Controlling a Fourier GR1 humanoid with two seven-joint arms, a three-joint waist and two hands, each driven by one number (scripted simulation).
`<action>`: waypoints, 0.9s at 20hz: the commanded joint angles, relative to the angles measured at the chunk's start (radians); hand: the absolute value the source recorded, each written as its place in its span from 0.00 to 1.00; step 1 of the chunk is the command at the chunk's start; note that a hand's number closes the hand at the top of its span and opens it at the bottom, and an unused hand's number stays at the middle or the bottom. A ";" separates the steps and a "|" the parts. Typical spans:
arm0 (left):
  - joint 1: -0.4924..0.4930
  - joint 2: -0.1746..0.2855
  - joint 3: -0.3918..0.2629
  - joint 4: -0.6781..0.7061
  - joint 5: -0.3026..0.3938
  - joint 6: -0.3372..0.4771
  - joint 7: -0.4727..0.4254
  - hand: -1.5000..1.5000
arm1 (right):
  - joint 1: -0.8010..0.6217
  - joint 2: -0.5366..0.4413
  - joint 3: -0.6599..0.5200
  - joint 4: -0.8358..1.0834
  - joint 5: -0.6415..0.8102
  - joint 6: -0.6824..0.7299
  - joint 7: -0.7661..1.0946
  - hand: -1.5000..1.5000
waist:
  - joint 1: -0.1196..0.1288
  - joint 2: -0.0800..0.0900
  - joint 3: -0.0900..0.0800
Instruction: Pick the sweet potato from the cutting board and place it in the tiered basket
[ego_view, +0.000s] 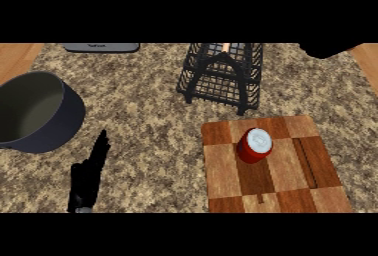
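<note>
Head view: your left hand (90, 172) rests low on the table (148, 115), fingers straight and pressed together. You cannot tell your right hand's (332, 49) state at top right. No sweet potato shows inside the basket (221, 80); a red can (255, 145) sits on the cutting board (288, 190).

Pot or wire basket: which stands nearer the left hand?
The dark pot, at the view's left, just beyond the left hand; the black wire basket stands farther away, behind the cutting board.

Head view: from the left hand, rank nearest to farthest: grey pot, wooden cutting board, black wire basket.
1. Grey round pot, up-left of the left hand.
2. Checkered wooden cutting board, to its right.
3. Black wire tiered basket, far back, right of centre.
</note>
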 joint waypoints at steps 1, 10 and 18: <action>0.003 -0.005 0.018 0.072 0.005 -0.015 -0.059 0.50 | -0.040 0.082 0.074 0.132 0.068 -0.063 -0.058 1.00 | 0.001 0.002 -0.001; -0.005 0.012 0.015 -0.077 -0.002 -0.008 0.099 0.50 | -0.154 0.171 0.086 0.498 0.179 -0.193 -0.187 1.00 | 0.013 0.003 0.000; -0.029 0.009 0.041 0.033 0.007 -0.048 0.007 0.50 | -0.222 0.248 0.011 0.774 0.187 -0.342 -0.305 1.00 | 0.011 0.007 -0.001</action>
